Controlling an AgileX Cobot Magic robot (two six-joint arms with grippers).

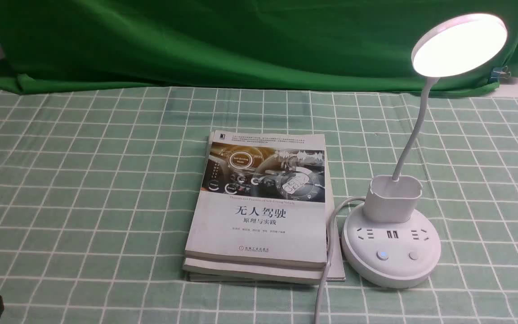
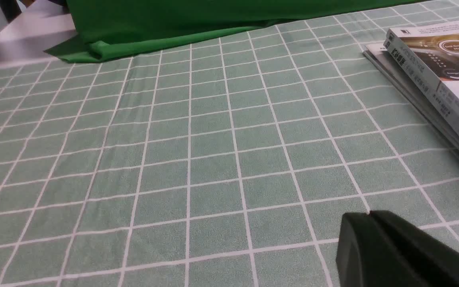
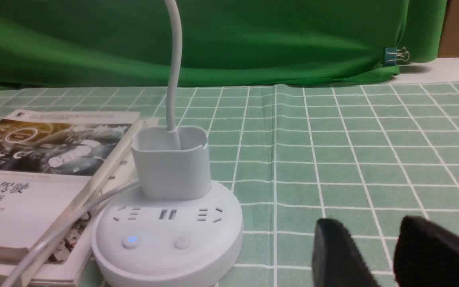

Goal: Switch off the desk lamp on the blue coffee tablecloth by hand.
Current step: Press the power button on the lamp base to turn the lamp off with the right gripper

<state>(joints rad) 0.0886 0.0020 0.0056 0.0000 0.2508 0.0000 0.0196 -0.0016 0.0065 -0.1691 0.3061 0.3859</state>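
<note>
Glowing at its disc head (image 1: pixel 459 44), the desk lamp (image 1: pixel 391 225) stands on the robot's right half of the blue coffee tablecloth (image 1: pixel 83 189). Its round base (image 3: pixel 167 235) sits just beside a stack of books (image 1: pixel 259 211), perhaps touching it, and its cord (image 1: pixel 326 265) runs along the books' edge toward the robot. Two buttons face the robot on the near part of the base: one lit blue (image 3: pixel 132 240) on the book side and a plain one (image 3: pixel 182 242) next to it. The right gripper (image 3: pixel 369 225) is out of the front view. Its own camera shows its two fingers parted, with cloth visible between them and nothing held. They hover low, nearer the robot than the base and off to the side away from the books. The left gripper (image 2: pixel 369 217) has its fingers pressed together on nothing and sits far across the cloth, beyond the books from the lamp. The right arm is therefore clearly the nearer one. The coming press most likely calls for it to move forward and toward the books until a fingertip is over a button. Which of the two buttons governs the light cannot be told, though the lit one seems the better guess.
</note>
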